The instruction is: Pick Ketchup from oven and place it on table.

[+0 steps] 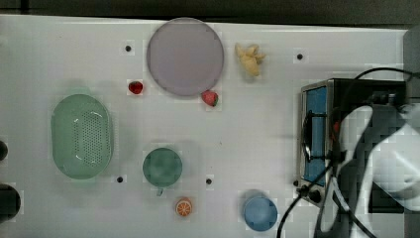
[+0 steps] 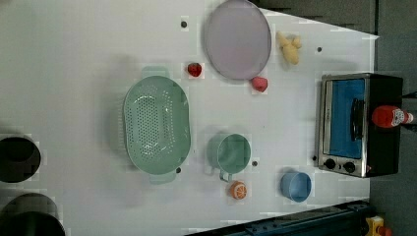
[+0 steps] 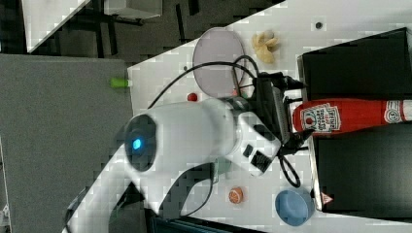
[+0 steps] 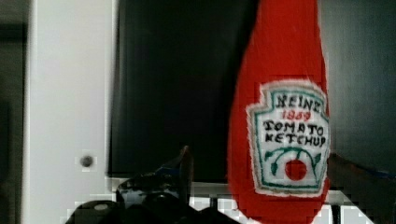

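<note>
The Ketchup (image 4: 280,126) was seen between spread jaws, at the frame's right in the wrist view, above the black oven (image 4: 177,84).

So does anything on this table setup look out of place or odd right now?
The Ketchup lies on the black roof of the oven, an unusual perch for a bottle, with the door closed. Two strawberries and lie loose on the table beside the purple plate.

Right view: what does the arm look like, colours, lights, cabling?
Glossy white rounded arm links, with a glowing blue light on one joint cap. A white block with dark buttons sits near the wrist. Black cables loop over it to the black gripper.
</note>
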{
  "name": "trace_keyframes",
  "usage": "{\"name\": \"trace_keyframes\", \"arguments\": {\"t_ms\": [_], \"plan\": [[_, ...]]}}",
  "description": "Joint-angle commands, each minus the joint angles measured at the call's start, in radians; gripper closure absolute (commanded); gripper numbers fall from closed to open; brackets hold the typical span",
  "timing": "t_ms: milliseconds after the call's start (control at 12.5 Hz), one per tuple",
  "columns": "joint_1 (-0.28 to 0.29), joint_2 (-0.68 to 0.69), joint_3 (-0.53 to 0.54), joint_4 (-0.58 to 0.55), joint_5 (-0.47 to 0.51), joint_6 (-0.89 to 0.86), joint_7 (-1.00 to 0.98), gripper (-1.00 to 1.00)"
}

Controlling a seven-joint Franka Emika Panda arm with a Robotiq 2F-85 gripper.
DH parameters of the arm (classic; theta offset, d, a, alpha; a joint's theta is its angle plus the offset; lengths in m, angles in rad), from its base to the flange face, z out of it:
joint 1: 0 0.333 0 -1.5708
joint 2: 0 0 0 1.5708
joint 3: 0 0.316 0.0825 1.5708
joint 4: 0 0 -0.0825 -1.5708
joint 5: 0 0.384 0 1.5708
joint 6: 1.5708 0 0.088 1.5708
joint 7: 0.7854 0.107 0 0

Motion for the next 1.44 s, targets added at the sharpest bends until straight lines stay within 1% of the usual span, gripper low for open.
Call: {"name": "trace_keyframes", "arguments": {"t_ms": [80,400,480,640,720,960,1200,1440], "plan": [[-0.025,0.042,-0.013,0.008,0.057,0.01,0.011,-1.0],[-0.025,0.067,-0.011,0.001,0.076,0.019,0.011,-1.0],[-0.025,0.069,-0.011,-0.005,0.077,0.023,0.011,-0.91],[-0.025,0.069,-0.01,-0.014,0.077,0.036,0.011,-0.43],[-0.024,0.066,-0.01,-0.012,0.076,0.038,0.011,-0.27],[-0.024,0.063,-0.014,0.001,0.075,0.037,0.011,-0.27],[-0.013,0.031,-0.012,0.086,0.052,0.002,0.01,-0.26],[0.029,-0.033,0.009,0.212,-0.027,-0.196,0.006,-0.27]]}}
